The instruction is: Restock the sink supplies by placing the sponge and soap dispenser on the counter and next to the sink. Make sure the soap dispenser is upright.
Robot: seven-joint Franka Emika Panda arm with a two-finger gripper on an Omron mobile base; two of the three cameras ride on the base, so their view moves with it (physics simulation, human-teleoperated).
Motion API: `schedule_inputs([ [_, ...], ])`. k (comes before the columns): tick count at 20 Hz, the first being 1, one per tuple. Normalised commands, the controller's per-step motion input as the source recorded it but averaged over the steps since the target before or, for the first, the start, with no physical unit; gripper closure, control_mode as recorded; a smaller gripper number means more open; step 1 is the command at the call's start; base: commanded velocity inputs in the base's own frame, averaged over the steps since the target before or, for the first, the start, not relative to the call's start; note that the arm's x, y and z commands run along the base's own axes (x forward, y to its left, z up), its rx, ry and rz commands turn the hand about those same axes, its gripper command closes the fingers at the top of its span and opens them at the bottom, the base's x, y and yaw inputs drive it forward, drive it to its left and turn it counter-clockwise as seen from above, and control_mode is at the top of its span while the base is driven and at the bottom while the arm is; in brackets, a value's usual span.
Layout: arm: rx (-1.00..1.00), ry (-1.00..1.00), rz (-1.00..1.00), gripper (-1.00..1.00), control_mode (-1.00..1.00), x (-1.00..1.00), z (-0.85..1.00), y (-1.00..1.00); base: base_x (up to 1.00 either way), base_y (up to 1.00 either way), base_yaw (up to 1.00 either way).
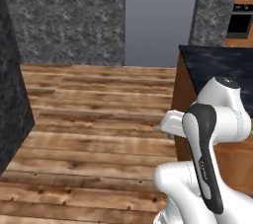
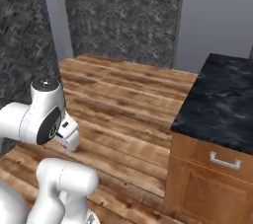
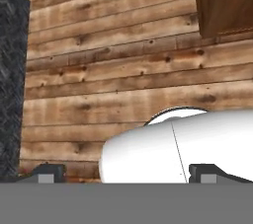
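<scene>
Hand view shows the gripper (image 3: 126, 172) pointed down at the wooden floor (image 3: 123, 70), its two fingertips (image 3: 47, 173) set wide apart with nothing between them. A dark stone-topped tabletop (image 2: 222, 104) over a brown cabinet (image 3: 225, 1) stands ahead and to the right of the gripper, well apart from it. No sponge, soap bottle or sink can be made out here. The work seems to be at the searching stage; the next move likely calls for driving on to find the supplies.
</scene>
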Motion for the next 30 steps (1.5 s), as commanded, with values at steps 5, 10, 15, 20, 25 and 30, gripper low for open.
schedule_inputs([
  [5,0.0,0.0,0.0,-1.0,1.0,0.0,0.0,0.0,1.0,0.88,-0.57],
  [10,0.0,0.0,0.0,-1.0,1.0,0.0,0.0,0.0,1.0,0.88,-0.57],
  [15,0.0,0.0,0.0,-1.0,1.0,0.0,0.0,0.0,1.0,0.93,-0.57],
  [20,0.0,0.0,0.0,-1.0,1.0,0.0,0.0,0.0,1.0,0.95,-0.56],
  [25,0.0,0.0,0.0,-1.0,1.0,0.0,0.0,0.0,1.0,0.97,-0.55],
  [30,0.0,0.0,0.0,-1.0,1.0,0.0,0.0,0.0,1.0,1.0,-0.51],
])
